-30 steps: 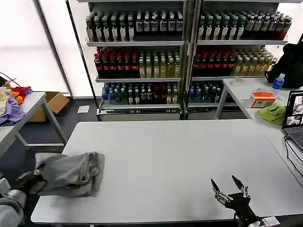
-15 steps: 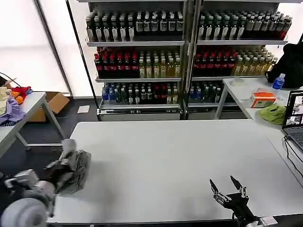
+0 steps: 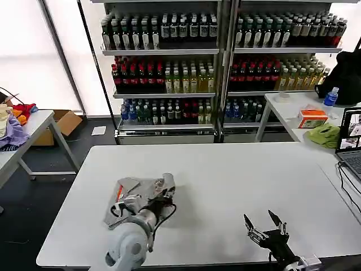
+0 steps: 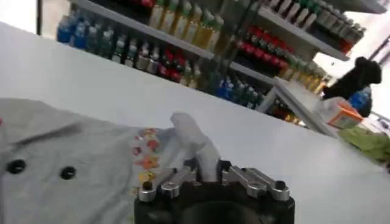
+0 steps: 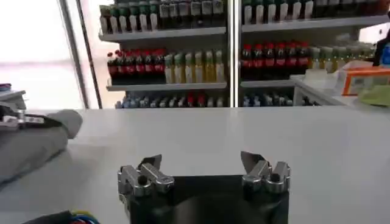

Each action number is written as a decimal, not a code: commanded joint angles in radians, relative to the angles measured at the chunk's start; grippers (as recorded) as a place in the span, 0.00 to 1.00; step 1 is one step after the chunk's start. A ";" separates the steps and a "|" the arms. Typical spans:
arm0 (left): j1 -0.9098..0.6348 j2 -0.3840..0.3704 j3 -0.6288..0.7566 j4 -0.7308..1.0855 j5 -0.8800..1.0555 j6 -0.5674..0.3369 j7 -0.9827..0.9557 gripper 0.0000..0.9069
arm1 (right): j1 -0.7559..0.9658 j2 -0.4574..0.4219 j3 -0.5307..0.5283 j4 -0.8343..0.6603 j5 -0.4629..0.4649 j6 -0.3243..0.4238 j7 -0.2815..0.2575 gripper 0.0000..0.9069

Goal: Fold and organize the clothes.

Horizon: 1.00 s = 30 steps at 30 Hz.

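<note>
At about 5 o'clock on the white worktop [image 3: 237, 186], nearest the robot, the right hand [image 3: 264, 224] hovers just above the near edge with its two fingers spread wide and nothing between them; the right wrist view shows the same gap, both fingertips [image 5: 251, 159] clear of the surface. Over at 7 to 8 o'clock the left hand [image 3: 164, 189] sits low on the worktop, its fingers pinched tight on a bunched fold of the grey shirt [image 3: 131, 195]; the left wrist view shows that fold [image 4: 195, 143] standing up from between the closed fingers. The shirt lies in a loose, crumpled heap at the left-centre of the worktop, well apart from the right hand, with an orange-red strip showing along its left side. In the left wrist view two dark buttons [image 4: 40, 170] and a small multicoloured print [image 4: 146, 158] sit on the flat grey cloth beside the pinched fold. Farther off, at 12 o'clock behind the worktop, stand shelves of bottles [image 3: 214, 62].
</note>
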 commanded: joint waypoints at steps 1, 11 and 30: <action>-0.059 -0.032 0.005 -0.115 -0.057 0.007 0.002 1.00 | 0.290 0.017 -0.304 -0.041 0.152 -0.219 0.187 1.00; 0.046 0.064 -0.285 -0.272 -0.070 0.007 0.081 1.00 | 0.674 0.167 -0.636 -0.391 0.381 -0.262 0.286 1.00; 0.117 0.092 -0.414 -0.304 -0.100 0.007 0.100 1.00 | 0.669 0.175 -0.642 -0.420 0.423 -0.256 0.291 0.00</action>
